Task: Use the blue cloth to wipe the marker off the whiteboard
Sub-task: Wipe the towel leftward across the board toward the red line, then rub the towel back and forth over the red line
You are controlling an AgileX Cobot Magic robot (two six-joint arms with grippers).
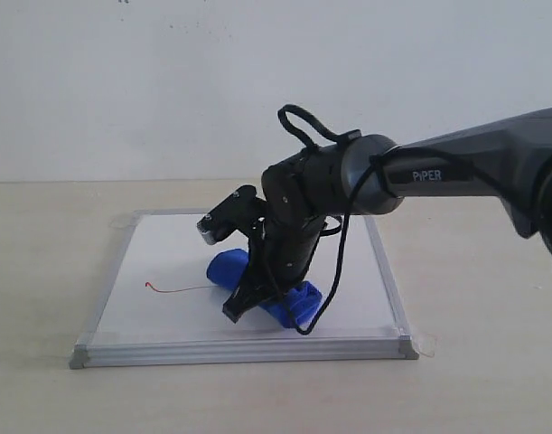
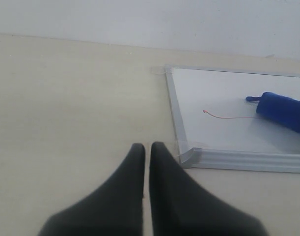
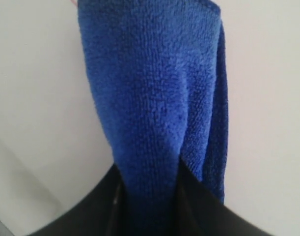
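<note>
The whiteboard (image 1: 167, 262) lies flat on the table, silver-framed. A thin red marker line (image 1: 176, 290) with a small hook runs across its left half, also visible as the marker line (image 2: 228, 117) in the left wrist view. The blue cloth (image 1: 298, 300) rests on the board just right of the line's end. My right gripper (image 1: 257, 298) is shut on the blue cloth (image 3: 150, 98), pressing it down onto the white surface. My left gripper (image 2: 147, 146) is shut and empty, hovering over bare table beside the whiteboard's corner (image 2: 189, 156). The blue cloth (image 2: 282, 112) shows at that view's edge.
The beige table (image 1: 41, 271) surrounds the board, with a white wall (image 1: 167, 81) behind. Clear tape tabs sit at the board's corners (image 1: 426, 344). The right arm (image 1: 456, 172) reaches in from the right over the board.
</note>
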